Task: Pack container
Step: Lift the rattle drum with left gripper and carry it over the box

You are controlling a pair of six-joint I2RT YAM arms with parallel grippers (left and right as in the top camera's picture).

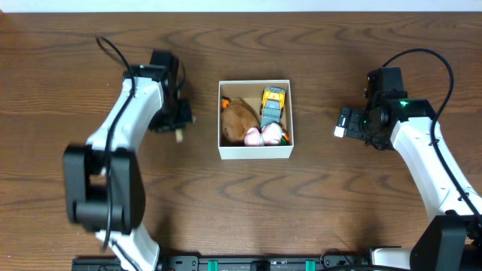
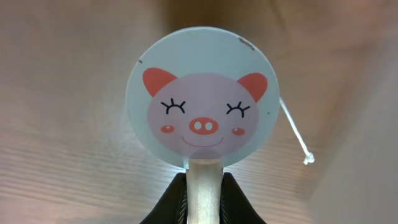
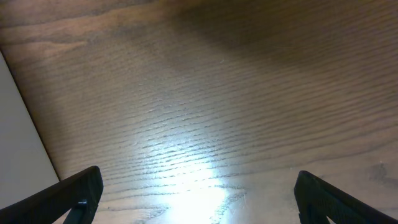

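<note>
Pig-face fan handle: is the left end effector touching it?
Touching. Left wrist view: the left end effector clamps the pig-face fan by its handle, from both sides.

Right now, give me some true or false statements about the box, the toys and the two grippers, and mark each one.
1. The left gripper holds the pig paddle by its stick. True.
2. The right gripper is closed on a toy. False: its fingers are wide apart with only bare table between them.
3. A yellow truck lies inside the box. True.
4. The pig paddle is already in the box. False: it is out to the left of the box, in the left gripper.
</note>
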